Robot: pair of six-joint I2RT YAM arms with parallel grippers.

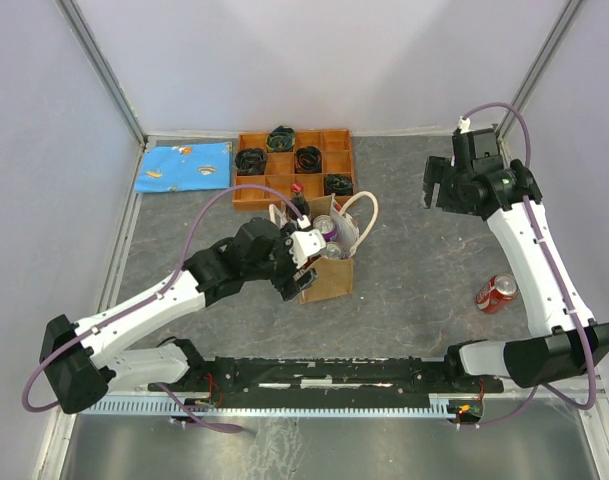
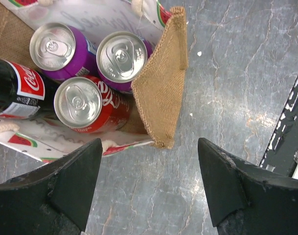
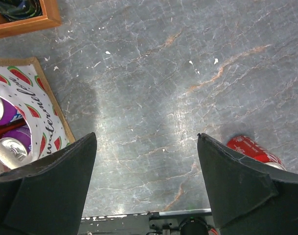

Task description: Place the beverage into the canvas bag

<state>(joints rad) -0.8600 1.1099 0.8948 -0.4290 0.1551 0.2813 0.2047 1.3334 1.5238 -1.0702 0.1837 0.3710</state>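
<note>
The canvas bag (image 1: 327, 278) stands upright mid-table with white loop handles. It holds two purple cans (image 2: 122, 56), a red can (image 2: 80, 103) and a dark cola bottle (image 2: 16, 88); its burlap side (image 2: 161, 93) shows in the left wrist view. Another red beverage can (image 1: 496, 293) stands upright on the table at the right, also in the right wrist view (image 3: 249, 149). My left gripper (image 1: 300, 268) is open and empty beside the bag's near corner (image 2: 149, 186). My right gripper (image 1: 436, 190) is open and empty, high over bare table (image 3: 146, 181).
A wooden tray (image 1: 294, 165) of black coiled items sits behind the bag, its corner in the right wrist view (image 3: 26, 19). A blue patterned cloth (image 1: 184, 165) lies at the back left. The black rail (image 1: 324, 375) runs along the near edge.
</note>
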